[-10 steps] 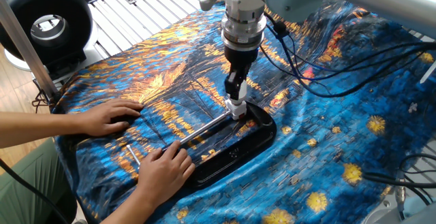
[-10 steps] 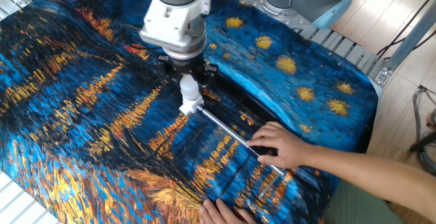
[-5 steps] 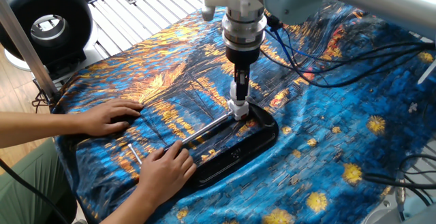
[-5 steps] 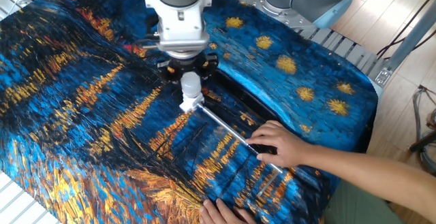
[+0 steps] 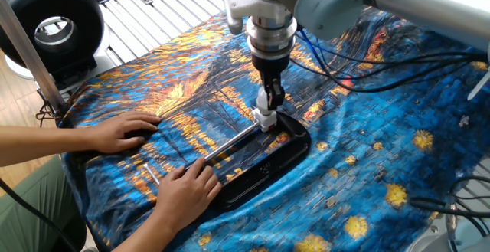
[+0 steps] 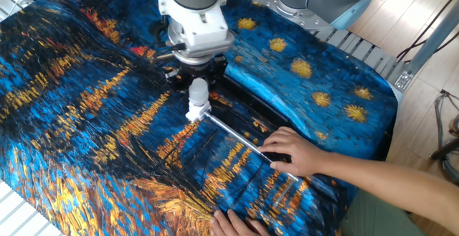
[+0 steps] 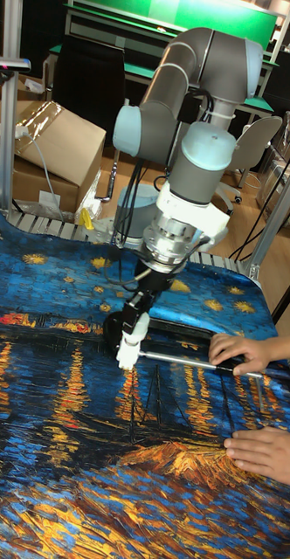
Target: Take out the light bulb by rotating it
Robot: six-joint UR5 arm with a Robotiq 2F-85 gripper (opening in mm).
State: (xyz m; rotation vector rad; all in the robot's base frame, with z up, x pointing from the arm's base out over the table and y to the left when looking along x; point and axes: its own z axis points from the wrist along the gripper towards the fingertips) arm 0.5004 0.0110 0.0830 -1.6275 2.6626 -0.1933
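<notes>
Fingers of the gripper [image 6: 197,87] are clamping the light bulb [image 6: 198,91] from above; directly beneath it the white socket [image 6: 196,111] is sitting, with its metal rod [image 6: 240,140] running away toward a person's hand [image 6: 292,153] pressing it down.

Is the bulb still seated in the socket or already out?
Seated, apparently: the light bulb stands upright directly on the white socket, no gap visible. The gripper is around it.
</notes>
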